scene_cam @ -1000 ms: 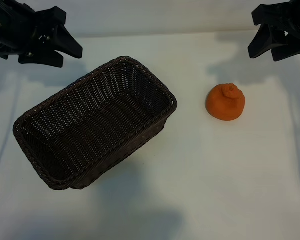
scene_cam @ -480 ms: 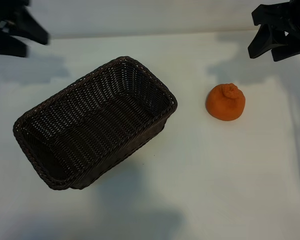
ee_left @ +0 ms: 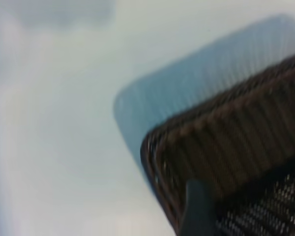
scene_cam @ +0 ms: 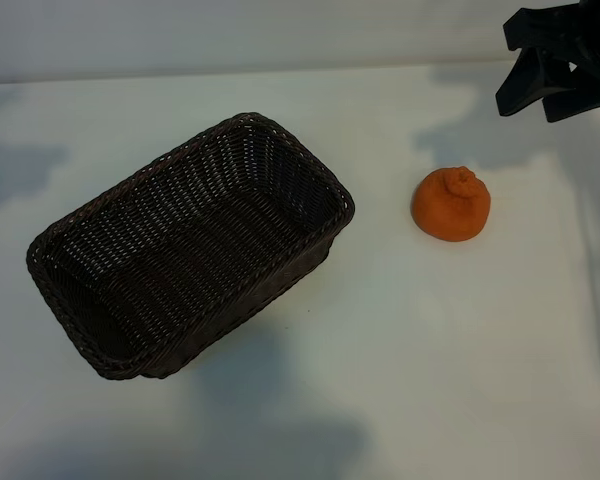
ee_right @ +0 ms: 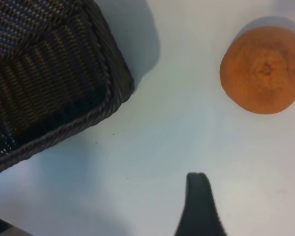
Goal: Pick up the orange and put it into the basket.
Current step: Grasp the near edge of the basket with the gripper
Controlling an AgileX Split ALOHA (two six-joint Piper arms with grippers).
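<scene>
The orange [scene_cam: 451, 205] lies on the white table, to the right of the basket [scene_cam: 340, 195] and apart from it. The dark brown wicker basket sits at an angle left of centre, with nothing inside. My right gripper [scene_cam: 527, 108] hovers open at the far right corner, beyond the orange and clear of it. In the right wrist view the orange [ee_right: 263, 69] and a basket corner [ee_right: 54, 73] lie ahead of the open right gripper [ee_right: 250, 209]. My left gripper is outside the exterior view. Its wrist view shows one finger [ee_left: 199, 211] over a corner of the basket [ee_left: 226, 142], with nothing held.
White tabletop [scene_cam: 430, 350] stretches all around the basket and the orange. A pale wall [scene_cam: 280, 30] runs along the far edge. Soft arm shadows fall on the table at the far left and far right.
The left arm has swung away to the upper left and left the exterior view. The right arm, the orange and the basket have not moved.
</scene>
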